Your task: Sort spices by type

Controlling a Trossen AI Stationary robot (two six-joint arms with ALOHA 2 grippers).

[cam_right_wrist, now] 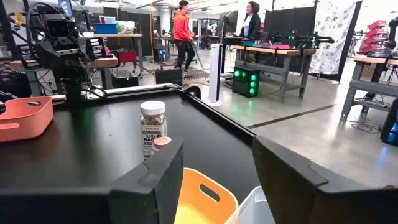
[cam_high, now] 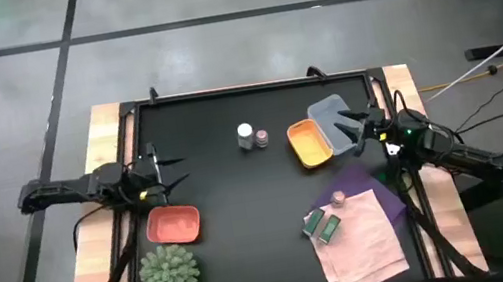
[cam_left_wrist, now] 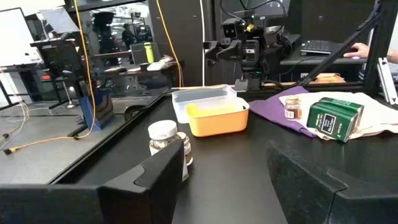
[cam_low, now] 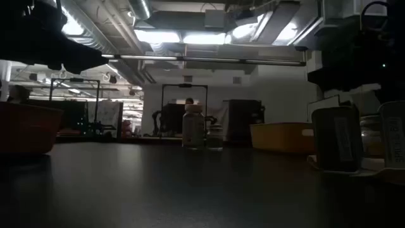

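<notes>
Both grippers are held part open: the left gripper (cam_high: 167,171) above the salmon tray (cam_high: 175,224), the right gripper (cam_high: 351,128) beside the orange tray (cam_high: 308,142). The white-capped jar (cam_high: 246,136) is seen mid-table, the green packets (cam_high: 323,225) on a pink cloth (cam_high: 363,240).

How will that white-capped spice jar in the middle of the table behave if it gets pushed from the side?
The white-capped jar stands upright, taller than it is wide, so a push near its cap would probably tip it. Being round, it may then roll across the black table. A smaller jar stands close beside it and could get knocked too.
</notes>
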